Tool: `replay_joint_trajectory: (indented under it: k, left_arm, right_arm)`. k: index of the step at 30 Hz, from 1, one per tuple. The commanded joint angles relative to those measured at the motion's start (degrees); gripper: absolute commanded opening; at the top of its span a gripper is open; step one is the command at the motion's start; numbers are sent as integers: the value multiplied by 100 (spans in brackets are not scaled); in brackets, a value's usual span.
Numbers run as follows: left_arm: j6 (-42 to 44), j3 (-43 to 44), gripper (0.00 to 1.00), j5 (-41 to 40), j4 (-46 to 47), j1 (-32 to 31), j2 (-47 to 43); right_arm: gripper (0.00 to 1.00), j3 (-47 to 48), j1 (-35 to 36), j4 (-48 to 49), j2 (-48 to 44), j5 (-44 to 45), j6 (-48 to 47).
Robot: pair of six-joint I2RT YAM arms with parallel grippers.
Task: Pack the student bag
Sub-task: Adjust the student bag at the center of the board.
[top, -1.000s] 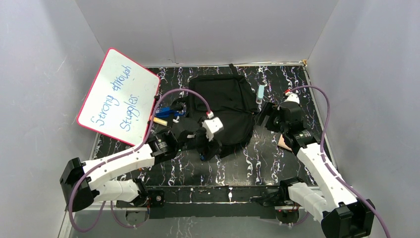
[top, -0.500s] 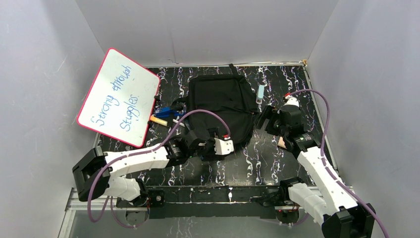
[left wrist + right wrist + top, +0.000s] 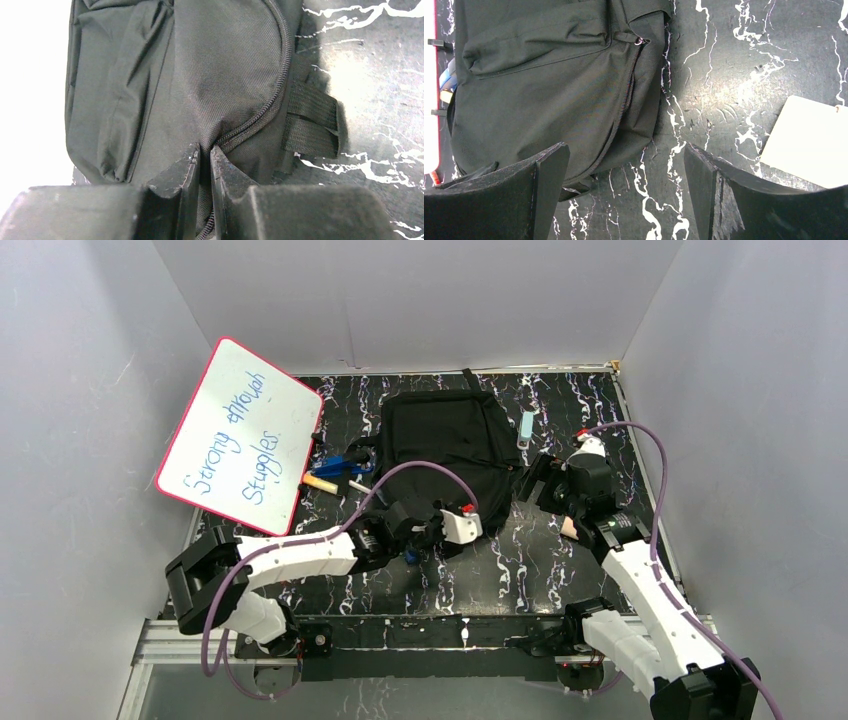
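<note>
The student bag (image 3: 445, 445) lay flat on the marbled black table (image 3: 500, 560), in the middle and toward the far side, front face up, with the whiteboard (image 3: 240, 435) leaning to its left and a cluster of pens (image 3: 340, 468) just beside its left edge. Its long axis ran near to far. A small loop at the far edge looked like the carry handle, so the top probably pointed away from the arms and the bottom toward them. The left gripper (image 3: 205, 150) sat at the bag's near edge, jaws drawn almost together with a fold of black fabric pinched between them right at the curved zipper (image 3: 260, 112), beside a webbing strap (image 3: 312, 125). That grip seemed meant either to anchor the cloth or to lift the flap so the zipper could be worked open. The right gripper (image 3: 624, 150) hung over the bag's near right corner, jaws spread wide with nothing between them, the zipper line and bare table showing in the gap. It looked placed to come down on the zipper pull. A pale card (image 3: 809, 135) lay on the table to its right, apart from the bag.
</note>
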Motion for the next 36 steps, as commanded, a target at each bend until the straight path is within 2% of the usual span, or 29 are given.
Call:
replay_joint_trajectory:
  k: [1,6,11,18,22,26,30,36]
  left_arm:
    - [-129,306,11,-127,268,-10,-204]
    - [-418,574,0,27,-39,149,-349]
    - [-1386,1150,0,522,-358,751,-284]
    - [-2618,1872,0,471,-593,1515,168]
    - [-3075,2349,0,338,-1053,1707,562]
    - [-3470,2783,0,306,-1542,1920,851]
    - [-3626,2930,0,439,-1713,2071,959]
    - [-3836,3172,0,716,-2142,2323,1128]
  right_arm:
    - [93,-7,-24,80,-189,-29,-44]
    - [93,-113,-29,191,-274,-284,-301]
    - [88,-237,-27,544,-277,-926,-684]
    - [82,-355,-29,1377,44,-2369,-1298]
    - [77,-175,-5,1989,849,-3217,-1429]
    - [68,226,247,2467,1752,-3761,-1529]
    - [70,686,710,2763,2491,-3943,-2202]
    - [77,1053,779,3236,3124,-4108,-3450]
